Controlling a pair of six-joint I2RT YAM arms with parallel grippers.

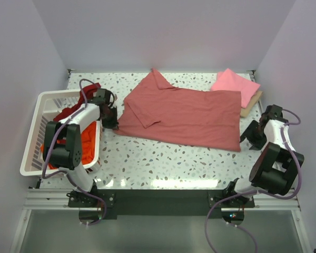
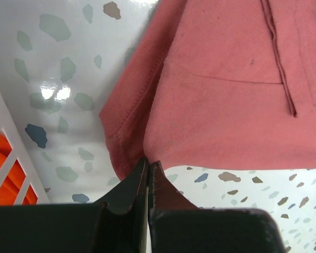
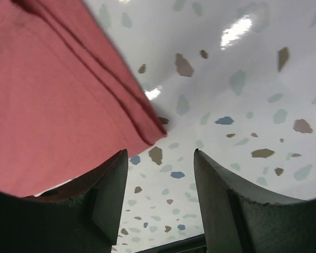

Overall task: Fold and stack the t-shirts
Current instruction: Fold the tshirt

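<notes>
The rose-red t-shirt (image 1: 189,116) lies spread flat on the speckled table (image 1: 163,163), just to the right of the white slatted basket (image 1: 36,113). One sleeve is folded in over its body, and a collar or sleeve end points away toward the far wall. The corner of the shirt nearest the basket is where my left gripper (image 2: 148,164) sits. Its jaws are pressed together and its tips are right at the hem. My left wrist view does not show whether any cloth is caught between them.

At the shirt's opposite end, the one farthest from the basket, my right gripper (image 3: 160,154) is low over the table with its jaws parted and nothing between them. The shirt's layered near corner lies just beyond my left finger on that side, close to it but apart. Bare table shows through the gap.

Farther out, the orange t-shirt (image 1: 88,145) is bunched inside the basket. The dark maroon t-shirt (image 1: 90,87) hangs over the basket's far rim. The bright pink t-shirt (image 1: 233,84) rests folded well away from the basket, past the rose-red shirt's far end. It lies on a tan flat piece (image 1: 251,108) that I cannot identify.
</notes>
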